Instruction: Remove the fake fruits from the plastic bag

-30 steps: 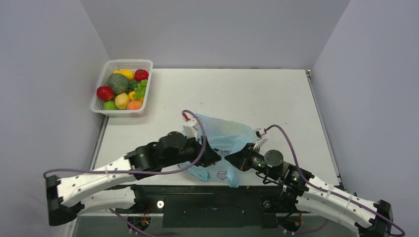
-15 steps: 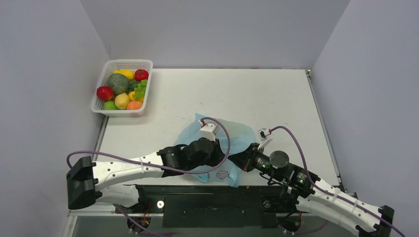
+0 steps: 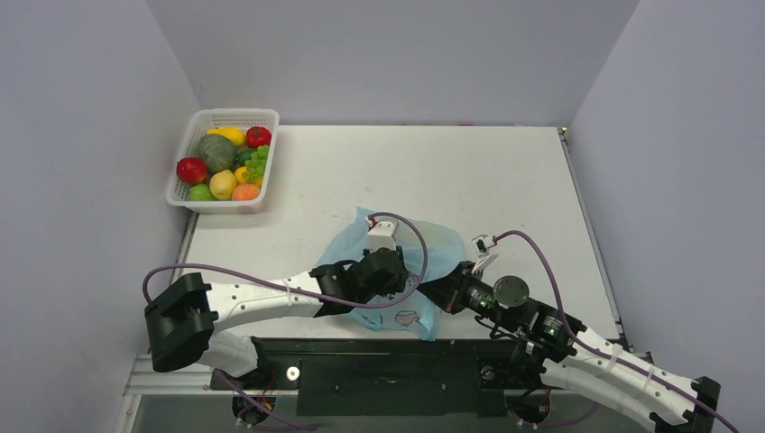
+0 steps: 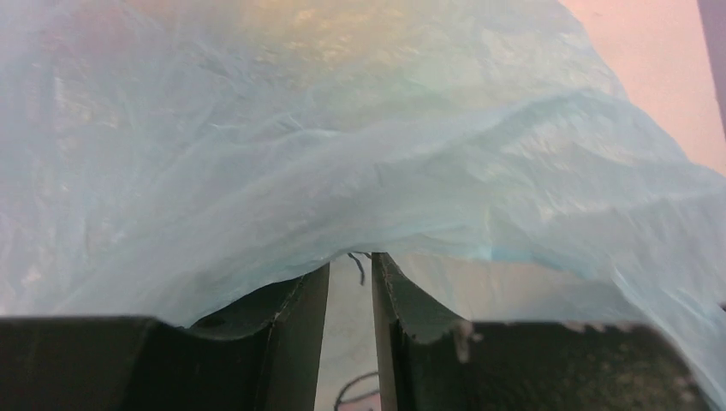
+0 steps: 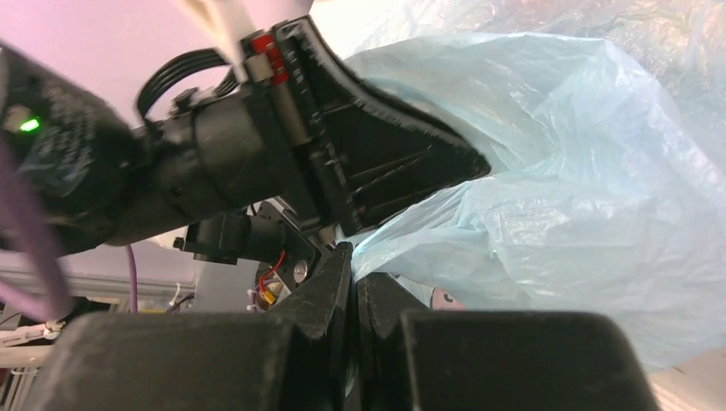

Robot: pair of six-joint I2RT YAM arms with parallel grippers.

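Bag [image 3: 437, 242] lies crumpled at the near edge of the table [image 3: 505, 180], centre. Right gripper [image 5: 353, 264] is clamped on its film. Left gripper [image 4: 350, 261] has its tips under a fold; its grip cannot be told.

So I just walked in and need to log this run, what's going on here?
Both arms are working on the light-blue plastic bag near the table's front edge. The right gripper is pinched shut on a fold of it. The left gripper pushes into the film with jaws nearly closed; whether it grips anything is unclear. A yellowish tint through the film is not fruit inside.
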